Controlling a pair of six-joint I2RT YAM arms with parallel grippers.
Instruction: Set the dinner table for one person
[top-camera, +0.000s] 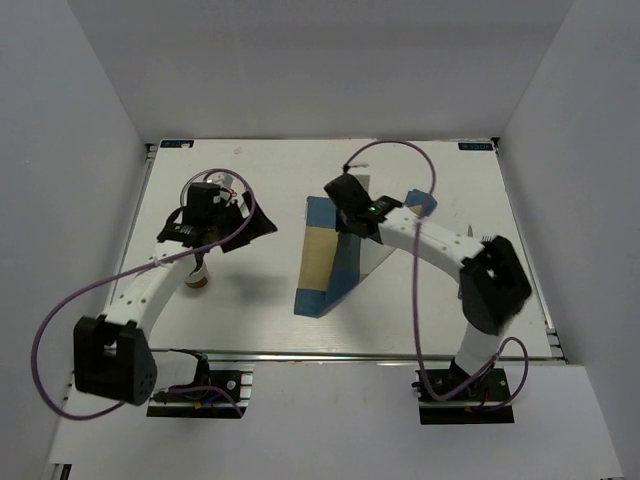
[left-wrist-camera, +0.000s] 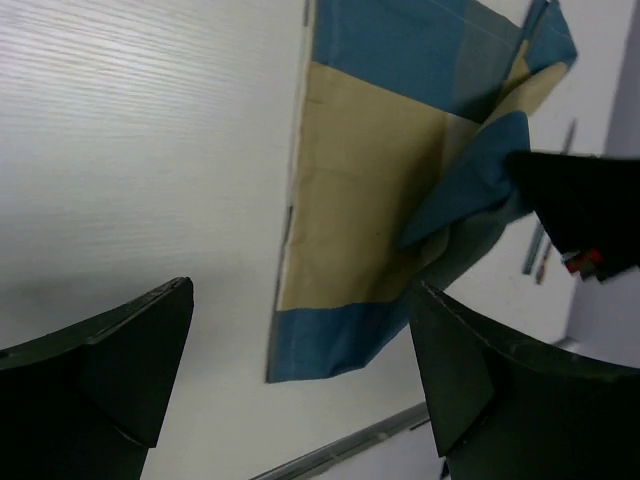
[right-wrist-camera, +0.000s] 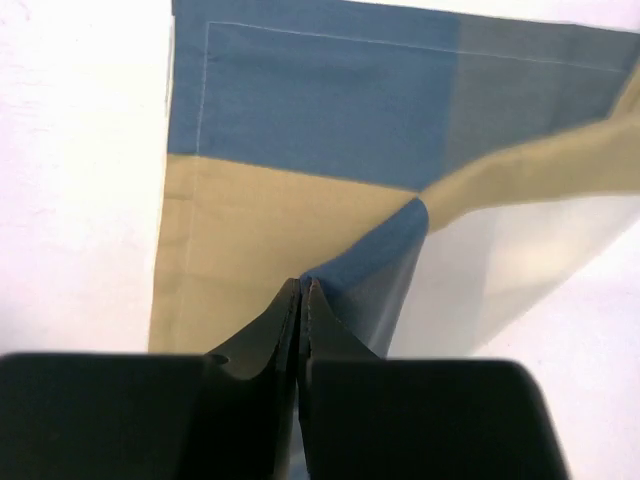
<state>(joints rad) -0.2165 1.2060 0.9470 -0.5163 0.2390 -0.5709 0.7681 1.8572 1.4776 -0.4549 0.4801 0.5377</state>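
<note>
Placemat fold pinched in right gripper — left gripper gaping, holding nothing.

Bright, even overhead light — soft shadows on the dinner table; wrist views blurred, whites glaring.

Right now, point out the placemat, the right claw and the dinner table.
placemat (top-camera: 318, 262), top view, on its tan middle band.
right claw (right-wrist-camera: 302, 285), right wrist view, midway between its shut fingertips, at the placemat's fold.
dinner table (top-camera: 250, 300), top view, bare white surface left of the placemat.
</note>
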